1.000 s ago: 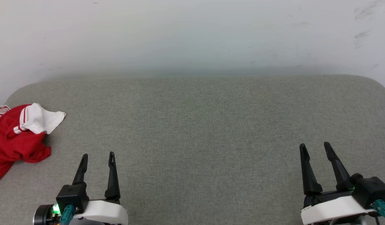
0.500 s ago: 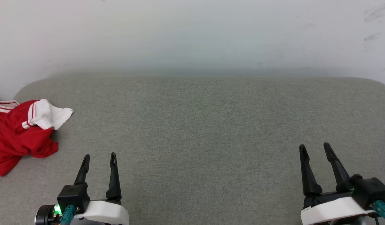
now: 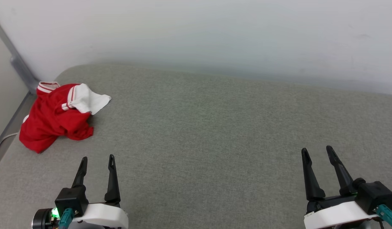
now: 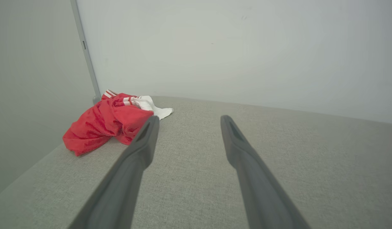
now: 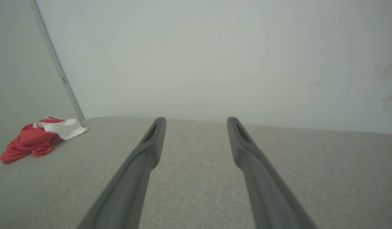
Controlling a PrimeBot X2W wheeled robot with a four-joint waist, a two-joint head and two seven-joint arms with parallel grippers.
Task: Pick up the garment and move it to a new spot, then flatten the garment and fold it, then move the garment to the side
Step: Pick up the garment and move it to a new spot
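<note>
Two hands hover low over a grey fabric-covered counter [image 3: 199, 127], both released, their dark fingers [image 3: 113, 181] spread apart with nothing between them. The left hand [image 3: 97, 157] sits at the near left and the right hand [image 3: 316, 148] at the near right, well apart from each other, and both point toward the pale wall [image 3: 196, 31]. The garment [image 3: 52, 121] lies crumpled in a heap at the counter's far left corner, close to the rounded edge. It touches neither hand and is much nearer the left one. It is mostly red. One white sleeve [image 3: 89, 101] with red-and-white stripe trim lies on top and spreads toward the right, and a striped collar band [image 3: 44, 86] shows at the heap's far end. A grey rail [image 3: 21, 68] runs down the wall corner just behind the garment. A thin pale line [image 3: 5, 138] beside the counter's left edge may be a cable, though it is too small to tell.
</note>
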